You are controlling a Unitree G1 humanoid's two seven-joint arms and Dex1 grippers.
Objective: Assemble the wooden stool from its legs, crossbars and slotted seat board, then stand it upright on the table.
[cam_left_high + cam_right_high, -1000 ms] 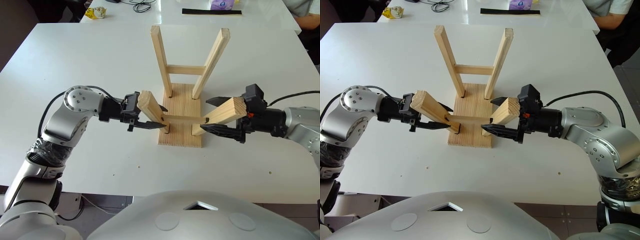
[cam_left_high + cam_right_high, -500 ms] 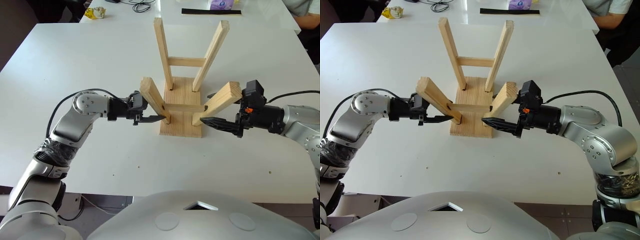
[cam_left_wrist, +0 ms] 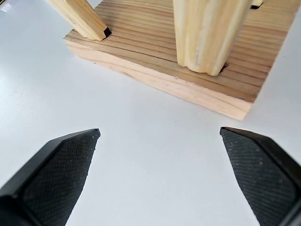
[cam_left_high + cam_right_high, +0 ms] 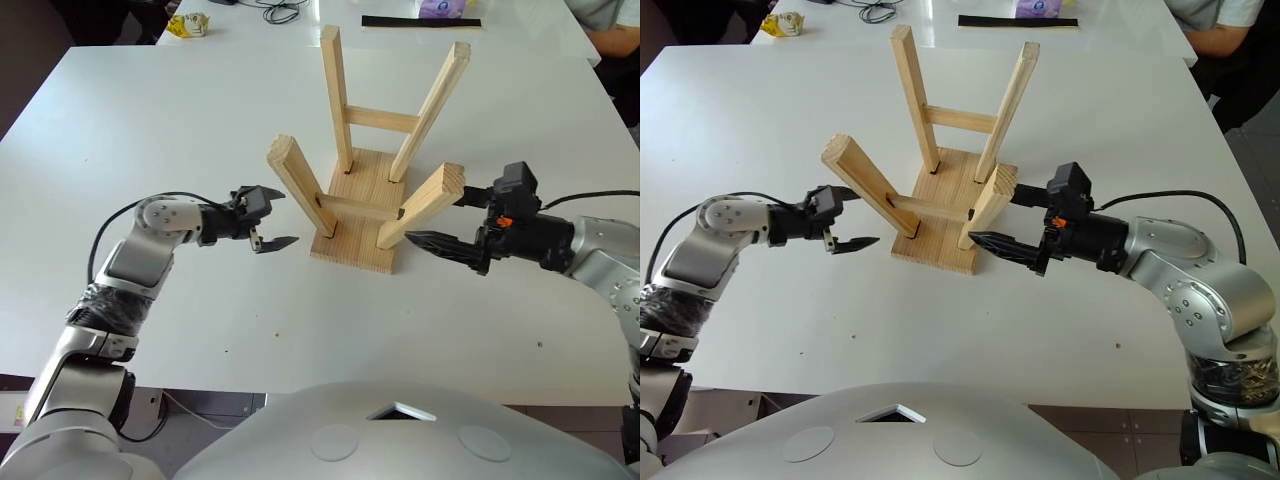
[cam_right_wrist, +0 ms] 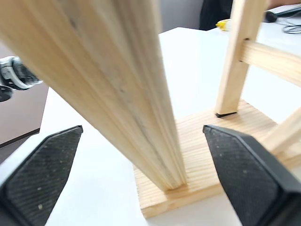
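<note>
1. Surface (image 4: 150, 130), white: it is carrying the whole work.

2. Stool, inverted. The seat board (image 4: 350, 248) is lying flat on the surface, underside up. This board is serving as the reference for every entry below.

3. Legs, four: all are rising out of the seat board's slots and splaying outward. The far-left leg (image 4: 335, 95) and far-right leg (image 4: 432, 110) are standing at the board's far edge. The near-left leg (image 4: 298, 185) and near-right leg (image 4: 420, 205) are standing at its near edge.

4. Crossbars, two. The far crossbar (image 4: 383, 120) is bridging the far pair above the board. The near crossbar (image 4: 358, 207) is bridging the near pair, lower down.

5. Right tool (image 4: 435, 220), at the board's right side: its fingers are standing wide apart with the near-right leg between them. Contact with the wood is not showing clearly.

6. Left tool (image 4: 287, 217), off the board's left side, near but not touching it: its fingers are spread and gripping nothing.

Status, as a judgement: assembly is looking complete, though how fully the joints are seated is not showing. The turning-over is not yet done, so the stool is waiting to be righted onto its legs.
</note>
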